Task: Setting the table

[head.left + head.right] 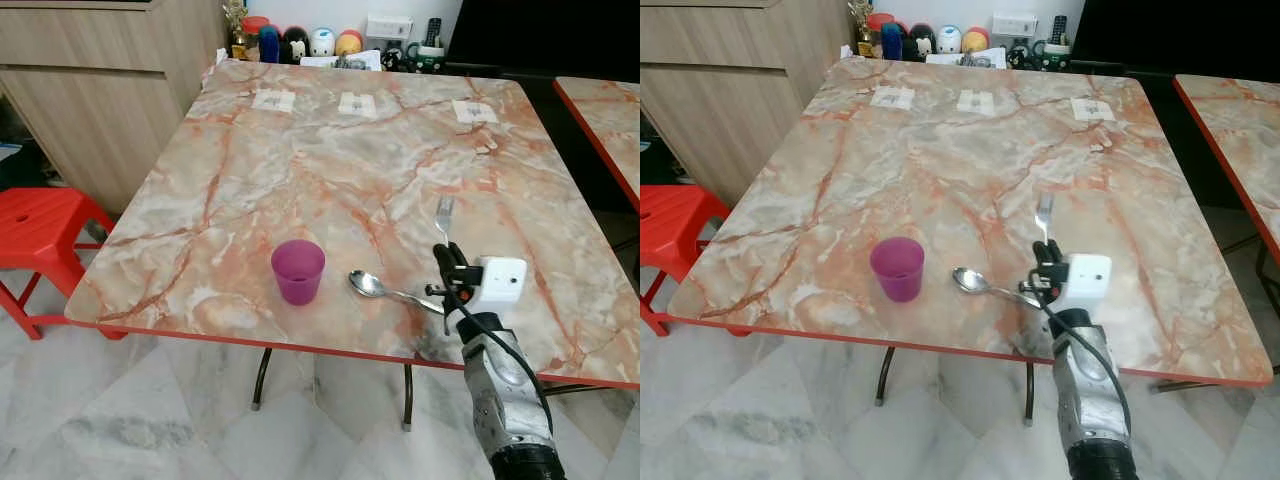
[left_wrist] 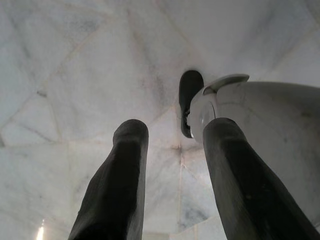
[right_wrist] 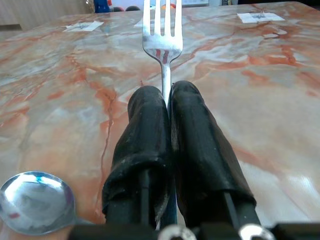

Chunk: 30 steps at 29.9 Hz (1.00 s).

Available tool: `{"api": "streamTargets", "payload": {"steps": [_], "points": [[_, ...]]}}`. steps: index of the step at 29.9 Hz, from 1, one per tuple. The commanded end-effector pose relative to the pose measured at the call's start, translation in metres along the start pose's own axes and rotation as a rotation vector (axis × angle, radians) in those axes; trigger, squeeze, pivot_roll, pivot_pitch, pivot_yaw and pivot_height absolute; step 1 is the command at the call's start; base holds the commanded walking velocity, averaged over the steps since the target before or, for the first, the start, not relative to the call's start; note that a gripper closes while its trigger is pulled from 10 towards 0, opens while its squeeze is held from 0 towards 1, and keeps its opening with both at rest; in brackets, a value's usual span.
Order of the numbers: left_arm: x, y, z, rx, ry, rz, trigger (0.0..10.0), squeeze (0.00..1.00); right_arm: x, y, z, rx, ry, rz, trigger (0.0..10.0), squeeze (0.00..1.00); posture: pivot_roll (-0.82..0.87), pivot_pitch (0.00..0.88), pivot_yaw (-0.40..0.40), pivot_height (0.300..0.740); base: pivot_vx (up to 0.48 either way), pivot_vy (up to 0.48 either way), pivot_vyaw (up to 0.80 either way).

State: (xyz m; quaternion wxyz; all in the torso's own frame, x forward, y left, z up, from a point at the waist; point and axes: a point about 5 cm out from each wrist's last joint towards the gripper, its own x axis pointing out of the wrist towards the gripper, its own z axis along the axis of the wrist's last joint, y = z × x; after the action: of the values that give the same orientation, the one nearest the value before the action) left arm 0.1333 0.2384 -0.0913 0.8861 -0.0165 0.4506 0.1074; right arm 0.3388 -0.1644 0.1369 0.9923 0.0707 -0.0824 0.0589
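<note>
Fork (image 3: 162,42) sits pinched by its handle between the fingers of your right gripper (image 1: 452,265), which are closed tight on it, tines pointing toward the far edge of the table (image 1: 300,150). You hold it low over the near edge, toward the near right corner, just beside the spoon (image 1: 372,286), whose bowl lies toward the cup (image 1: 298,271).

To do this step well, lower the fork until the handle lies flat on the marble before you release; dropping it from a tilt would likely make it bounce or spin. Keep it parallel to the table's right edge and clear of the spoon's handle, which runs under your wrist. Open slowly, then lift straight up.

Your left gripper (image 2: 172,185) hangs idle over the floor, fingers apart and empty.
</note>
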Motion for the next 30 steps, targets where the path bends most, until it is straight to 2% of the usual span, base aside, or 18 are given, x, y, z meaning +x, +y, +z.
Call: {"api": "streamTargets", "payload": {"steps": [1, 4, 7, 10, 13, 16, 18, 20, 23, 26, 30], "points": [[-0.004, 0.002, -0.012, -0.001, 0.032, 0.010, 10.0, 0.00, 0.007, -0.003, 0.019, -0.010, -0.063, -0.023, 10.0, 0.00, 0.07, 0.159, -0.052, 0.740, 0.000, 0.000, 0.00], [-0.004, 0.003, -0.012, -0.002, 0.033, 0.010, 10.0, 0.00, 0.008, 0.002, 0.022, -0.027, -0.074, -0.006, 10.0, 0.00, 0.06, 0.140, -0.058, 0.740, 0.000, 0.000, 0.00], [-0.004, 0.003, -0.012, -0.001, 0.035, 0.009, 10.0, 0.00, 0.004, 0.005, 0.026, -0.107, -0.110, -0.001, 10.0, 0.00, 0.07, 0.132, -0.062, 0.740, 0.000, 0.000, 0.00], [-0.004, 0.003, -0.012, -0.001, 0.033, 0.006, 10.0, 0.00, -0.002, 0.006, 0.026, -0.054, -0.130, -0.049, 10.0, 0.00, 0.07, 0.125, -0.060, 0.740, 0.000, 0.000, 0.00], [-0.005, 0.005, -0.014, 0.009, 0.038, 0.006, 10.0, 0.00, -0.009, 0.009, 0.020, -0.046, -0.115, -0.079, 10.0, 0.00, 0.07, 0.114, -0.062, 0.740, 0.000, 0.000, 0.00], [-0.005, 0.006, -0.015, 0.019, 0.041, 0.004, 10.0, 0.00, -0.013, 0.010, 0.015, -0.058, -0.099, -0.095, 10.0, 0.00, 0.07, 0.101, -0.075, 0.740, 0.000, 0.000, 0.00], [-0.005, 0.007, -0.016, 0.021, 0.041, 0.003, 10.0, 0.00, -0.018, 0.012, 0.014, -0.115, -0.100, -0.085, 10.0, 0.00, 0.08, 0.092, -0.078, 0.740, 0.000, -0.289, 0.00], [-0.003, 0.003, -0.011, 0.019, 0.038, 0.001, 10.0, 0.00, -0.024, 0.012, 0.010, -0.094, -0.093, -0.109, 10.0, 0.00, 0.07, 0.071, -0.079, 0.740, 0.000, -0.311, 0.00], [0.000, -0.004, -0.003, 0.021, 0.030, -0.007, 10.0, 0.00, -0.024, 0.011, 0.010, -0.090, -0.090, -0.118, 10.0, 0.00, 0.08, 0.060, -0.078, 0.740, 0.000, -0.310, 0.00], [0.003, -0.008, 0.004, 0.025, 0.017, -0.015, 10.0, 0.00, -0.016, 0.012, 0.015, -0.095, -0.115, -0.120, 10.0, 0.00, 0.07, 0.040, -0.077, 0.740, 0.000, -0.311, 0.00], [0.004, -0.009, 0.009, 0.024, 0.004, -0.018, 10.0, 0.00, -0.012, 0.012, 0.017, -0.092, -0.126, -0.125, 10.0, 0.00, 0.08, 0.027, -0.073, 0.740, 0.000, -0.307, 0.00]]}}
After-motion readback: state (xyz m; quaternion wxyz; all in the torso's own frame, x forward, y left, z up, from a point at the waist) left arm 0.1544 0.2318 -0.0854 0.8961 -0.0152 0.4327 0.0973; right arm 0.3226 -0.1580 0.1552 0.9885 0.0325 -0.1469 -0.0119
